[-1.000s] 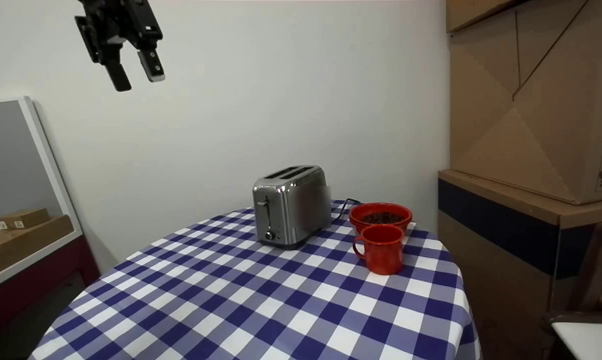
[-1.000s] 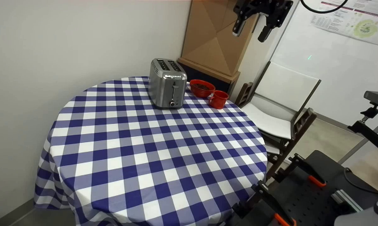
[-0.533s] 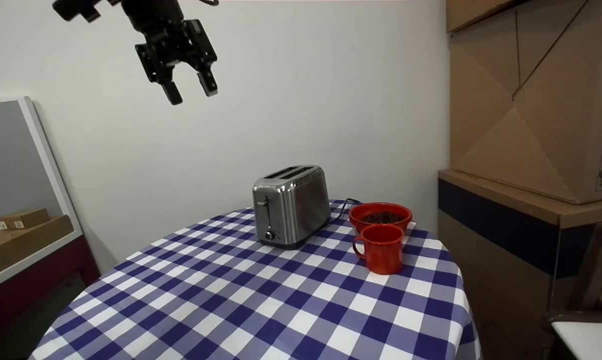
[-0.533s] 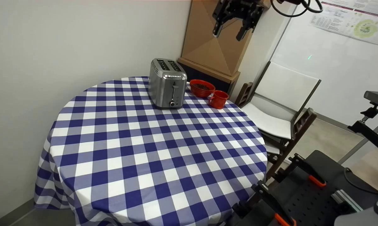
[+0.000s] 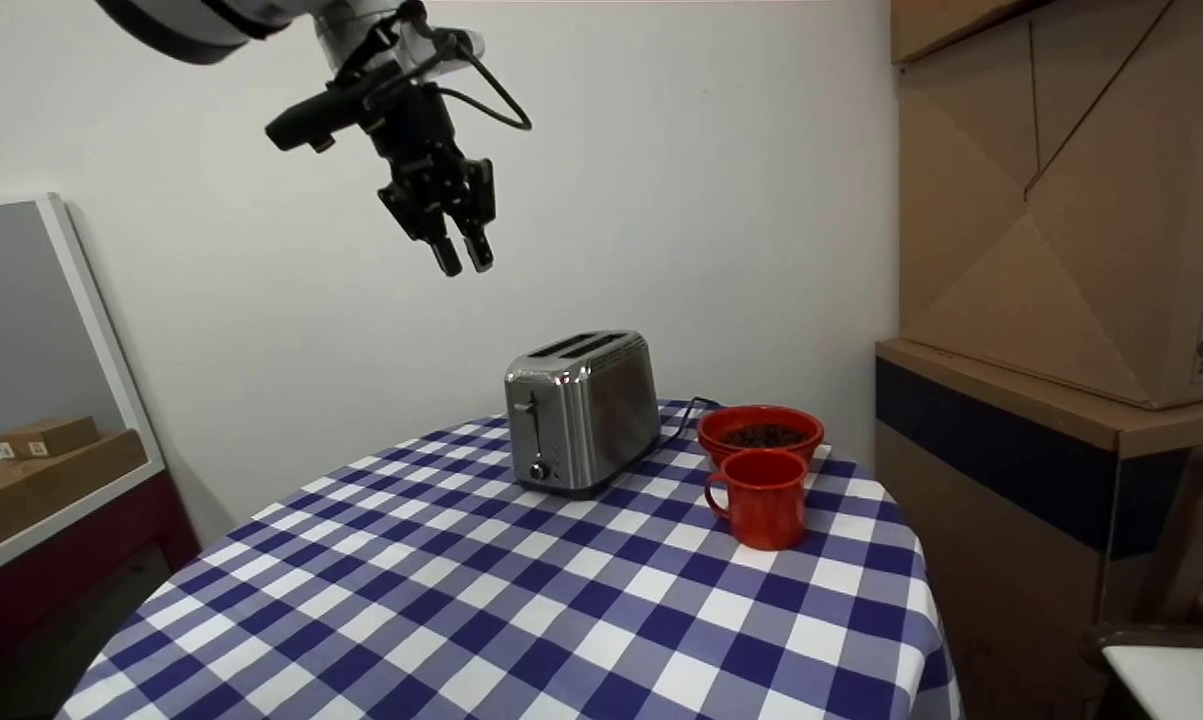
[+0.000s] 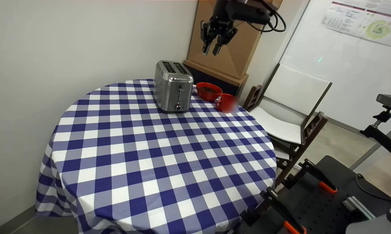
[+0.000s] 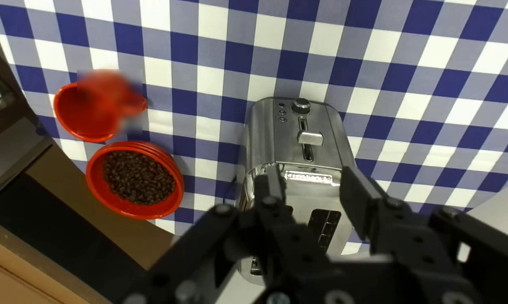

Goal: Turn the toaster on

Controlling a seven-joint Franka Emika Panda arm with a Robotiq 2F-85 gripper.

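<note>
The shiny silver toaster [image 5: 583,415] stands upright on the checked tablecloth, its control face towards the table's middle. Its lever [image 6: 181,89] sits high in the slot on that face, above a round knob [image 7: 301,105]. My gripper [image 5: 463,262] hangs in the air above the toaster's level, apart from it, pointing downward. In the wrist view the gripper [image 7: 311,177] has its jaws part-way apart, and only the toaster's top shows in the gap. The fingers and arm parts cover some of the toaster's slots there. The lever [image 7: 310,138] is in plain sight beyond the fingertips.
A red mug [image 5: 766,500] and a red bowl [image 5: 761,428] of dark beans stand beside the toaster. A black cord [image 5: 689,412] runs behind it. The wall [image 6: 84,39] rises close behind the table, with cardboard boxes [image 5: 1051,220] and a folding chair [image 6: 280,123] beyond its edge.
My gripper has come down and across towards the toaster, entering further into both exterior views. Its fingers have drawn closer together. The toaster, mug and bowl have stayed put.
</note>
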